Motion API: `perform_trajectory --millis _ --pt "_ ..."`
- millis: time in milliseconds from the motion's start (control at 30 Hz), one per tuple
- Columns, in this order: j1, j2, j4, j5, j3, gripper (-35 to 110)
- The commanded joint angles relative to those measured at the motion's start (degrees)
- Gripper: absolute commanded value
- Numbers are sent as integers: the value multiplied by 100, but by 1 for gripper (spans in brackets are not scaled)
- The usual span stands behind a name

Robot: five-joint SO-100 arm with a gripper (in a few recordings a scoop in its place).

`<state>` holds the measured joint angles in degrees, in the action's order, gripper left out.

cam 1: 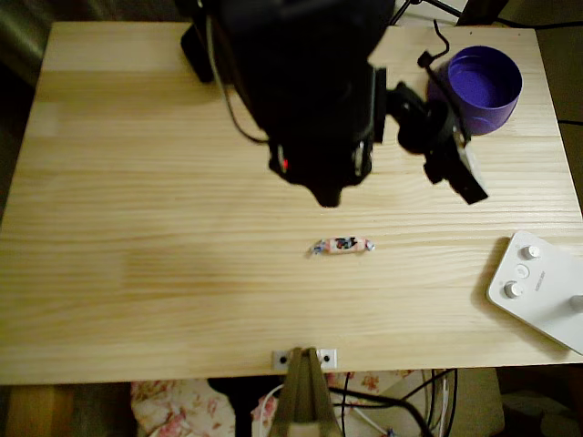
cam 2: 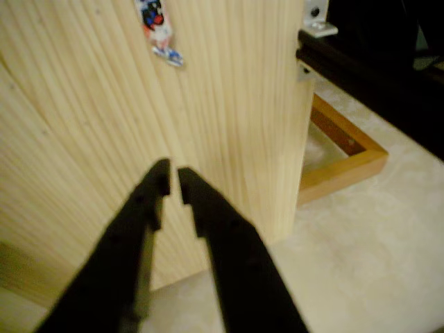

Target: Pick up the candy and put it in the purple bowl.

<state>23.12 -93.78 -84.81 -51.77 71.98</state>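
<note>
Overhead view sets out the whole scene: a pale wooden table (cam 1: pixel 137 300) runs wide beneath me, and my dark arm (cam 1: pixel 301 82) reaches over its far middle, blocking much of the wood behind it. At the far right corner stands the purple bowl (cam 1: pixel 487 86), upright with its mouth open upward, so it can take something dropped from above. A white device with knobs (cam 1: pixel 542 287) lies on the near right edge, well apart from everything I care about and, I judge, out of my path. The candy (cam 1: pixel 342 245) lies flat on bare wood near the middle of the table, just nearward of my arm's tip, its long axis running left to right and nothing touching it.

Wrist view shows my fingers (cam 2: pixel 173 182) pointing out over the wood, tips drawn nearly together with a thin gap between them, holding nothing. The candy (cam 2: pixel 158 28) sits at the top edge of that picture, well ahead of my tips, so I am not yet over it. I judge the task barely begun: I would need to spread the fingers, move forward above the wrapper, and close across its narrow width rather than along its length.
</note>
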Motion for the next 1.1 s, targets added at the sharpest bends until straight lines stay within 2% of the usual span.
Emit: perform_trajectory --millis 0,400,1067 --pt "237 -97 53 -9 -483 0" --pt "431 -9 193 404 -562 0" --pt "308 97 299 483 -545 0"
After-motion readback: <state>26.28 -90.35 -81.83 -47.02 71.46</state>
